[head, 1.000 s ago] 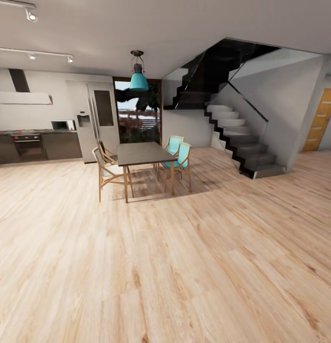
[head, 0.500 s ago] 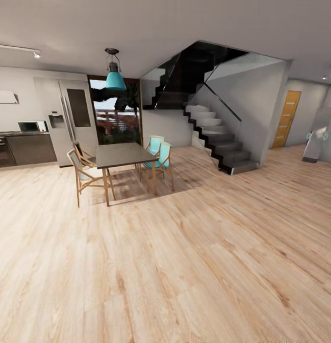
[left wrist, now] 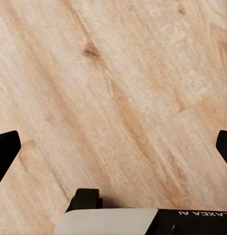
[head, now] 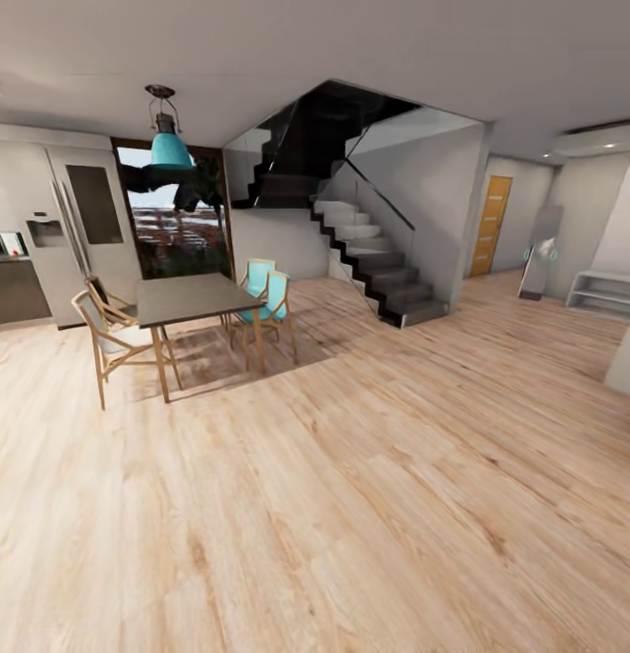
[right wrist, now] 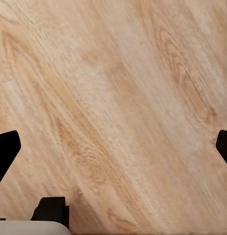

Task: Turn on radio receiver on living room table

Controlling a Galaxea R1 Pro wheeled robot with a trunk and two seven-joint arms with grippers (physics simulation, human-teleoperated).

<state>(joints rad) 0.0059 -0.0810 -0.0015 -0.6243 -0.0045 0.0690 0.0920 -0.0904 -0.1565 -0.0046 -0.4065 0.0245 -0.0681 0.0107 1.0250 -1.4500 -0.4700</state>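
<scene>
Head view is showing me the big wood floor, the stairs and the dark dining table, so I am guessing the radio lies off to my right, while both grippers are hanging wide open over bare floor.

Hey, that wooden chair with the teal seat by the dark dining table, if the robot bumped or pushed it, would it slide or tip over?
The teal chair would probably slide: its thin wooden legs stand on smooth wood floor. Its open, slender frame suggests it is light for its size. A push high on the backrest might tip it, since it looks tall over a narrow base beside the dining table.
</scene>
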